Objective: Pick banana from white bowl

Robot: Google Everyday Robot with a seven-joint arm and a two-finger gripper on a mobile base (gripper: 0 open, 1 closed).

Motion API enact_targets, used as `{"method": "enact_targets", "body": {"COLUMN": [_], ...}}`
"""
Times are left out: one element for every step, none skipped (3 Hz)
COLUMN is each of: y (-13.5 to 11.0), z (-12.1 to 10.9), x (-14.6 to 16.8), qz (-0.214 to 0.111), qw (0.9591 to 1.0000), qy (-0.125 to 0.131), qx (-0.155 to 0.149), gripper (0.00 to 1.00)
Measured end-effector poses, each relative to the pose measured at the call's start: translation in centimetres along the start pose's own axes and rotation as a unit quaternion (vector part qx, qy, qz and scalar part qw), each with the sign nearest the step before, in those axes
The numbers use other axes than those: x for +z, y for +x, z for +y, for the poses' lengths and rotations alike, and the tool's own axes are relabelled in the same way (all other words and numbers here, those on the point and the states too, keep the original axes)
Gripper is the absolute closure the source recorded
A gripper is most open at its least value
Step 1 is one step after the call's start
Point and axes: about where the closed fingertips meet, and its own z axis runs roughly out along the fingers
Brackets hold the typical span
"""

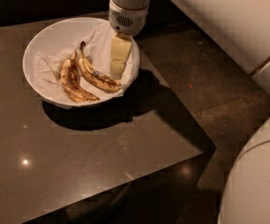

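Observation:
The white bowl [46, 41] sits on the dark table, lined with crumpled white paper. Two bananas lie in it side by side. The banana [97, 76] on the right is yellow with brown streaks, a dark stem and a small pale blue sticker. The browner banana [74, 83] lies to its left. My gripper [118, 68] hangs over the bowl's right side, its pale fingers [120, 50] pointing down just right of the stickered banana, close to its lower end.
The dark glossy table [78, 157] ends at a front-right corner in the lower right of the view. Dark speckled floor [209, 78] lies to the right. My white arm and body parts fill the upper right and lower right.

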Motion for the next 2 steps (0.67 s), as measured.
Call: {"method": "enact_targets", "body": {"y": [-0.65, -0.50], "z": [0.16, -0.36], "x": [0.51, 0.86], "qz": [0.007, 0.008], "qw": [1.0000, 0.9999], "qy": [-0.001, -0.003], "qx": [-0.001, 0.013], "gripper": [0.00, 0.00]}}
